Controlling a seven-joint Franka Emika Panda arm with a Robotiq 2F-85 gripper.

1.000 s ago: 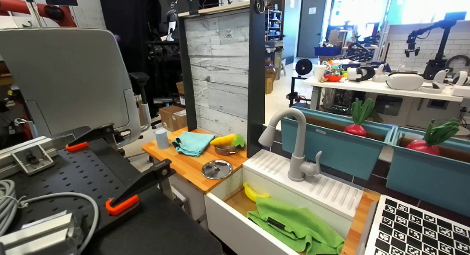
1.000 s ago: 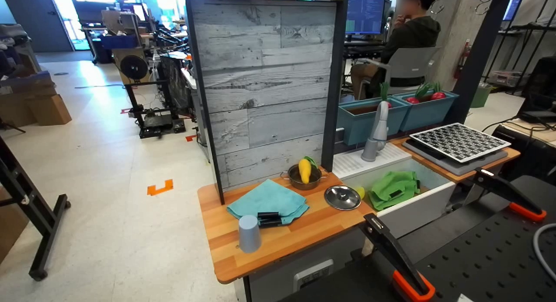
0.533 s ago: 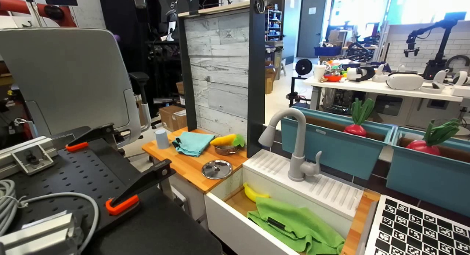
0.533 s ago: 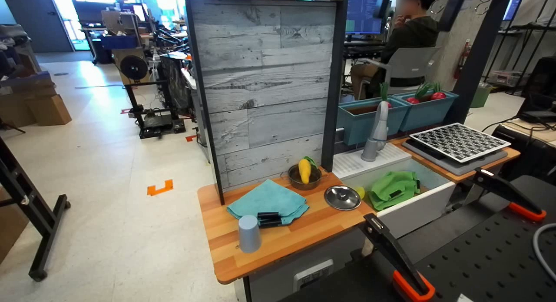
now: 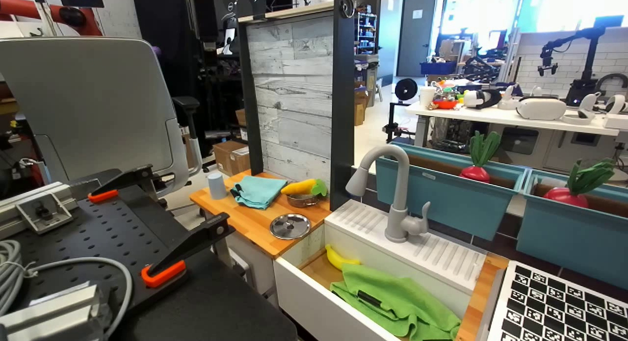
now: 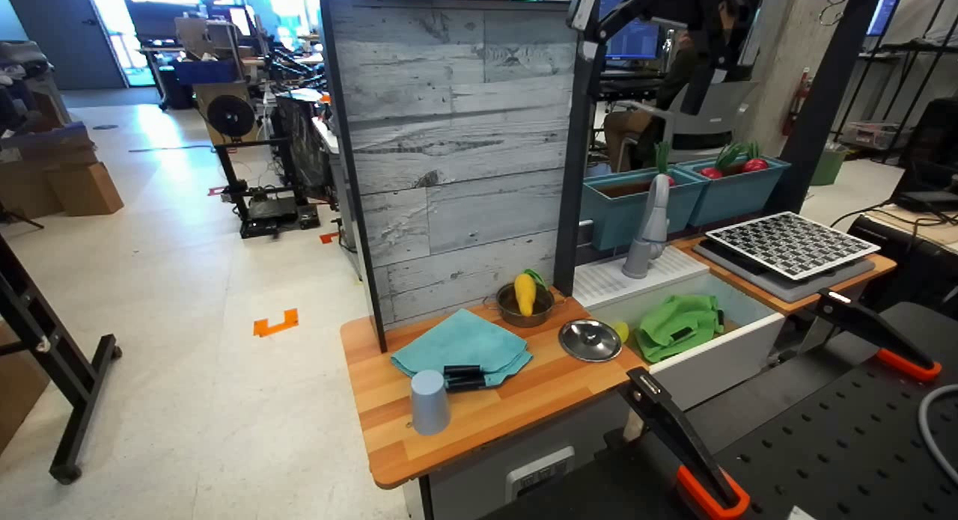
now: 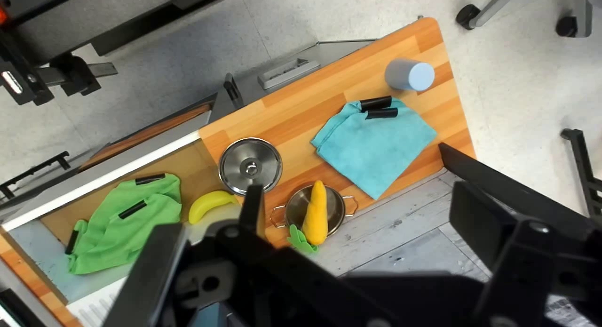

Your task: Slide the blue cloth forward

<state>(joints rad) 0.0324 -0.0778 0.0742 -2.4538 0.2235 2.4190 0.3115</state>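
Black perforated bench is nearest in an exterior view. Gripper shows up close in the wrist view: fingers spread wide, well above the wooden tabletop and well apart from the blue cloth. Tabletop's front edge faces the bench. Pale blue cup stands upside down near the front outer corner. Cloth, the task item, lies folded just beside the cup, between it and the back edge, nearer the outer edge than the inner; its two black strips face the front edge. Metal lid, knob up, is at the inner edge. Steel pot sits near the back inner corner, yellow toy vegetable at its mouth. Past the inner edge: white sink holding banana and green cloth, faucet behind. Gray wood-look panel rises along the back edge; teal planters are farther off.
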